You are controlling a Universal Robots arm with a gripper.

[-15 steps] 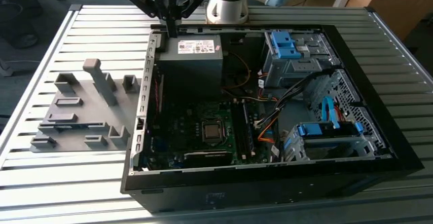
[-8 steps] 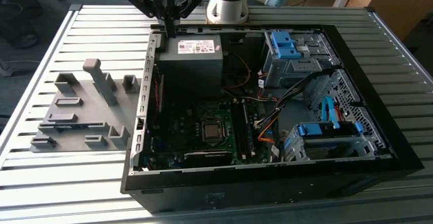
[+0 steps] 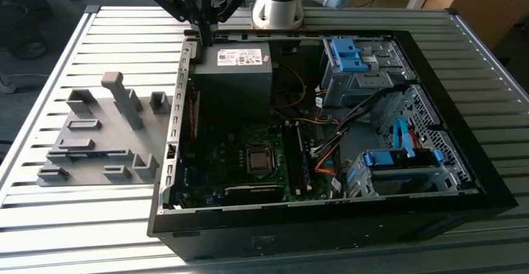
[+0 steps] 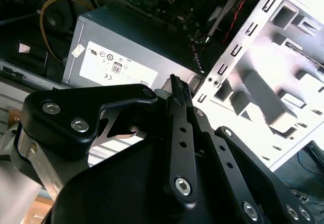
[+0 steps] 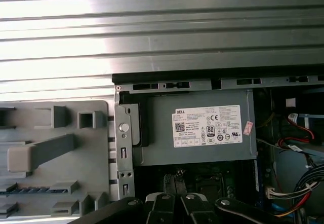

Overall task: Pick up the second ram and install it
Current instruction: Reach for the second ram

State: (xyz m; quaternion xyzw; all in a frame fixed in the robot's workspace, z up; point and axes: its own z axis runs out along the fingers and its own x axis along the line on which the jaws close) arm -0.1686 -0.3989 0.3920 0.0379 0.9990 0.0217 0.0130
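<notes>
The second ram (image 3: 85, 155) stands on its long edge in a slot of the grey tray (image 3: 91, 110) on the exterior view's left; in the first wrist view it is a blue-green strip (image 5: 34, 189) near the tray's (image 5: 55, 127) edge. My gripper (image 3: 203, 37) hangs above the far wall of the open computer case (image 3: 331, 218), beside the power supply (image 3: 235, 60) and well away from the ram. Its thin fingers are shut together with nothing between them, as both wrist views show (image 4: 175, 84) (image 5: 175, 180).
The slatted metal table (image 3: 83, 237) carries tray and case. Inside the case are the motherboard (image 3: 248, 162), memory slots (image 3: 299, 162), orange and blue cables (image 3: 326, 162) and blue drive bays (image 3: 397, 162). Upright blocks (image 3: 124, 103) rise from the tray.
</notes>
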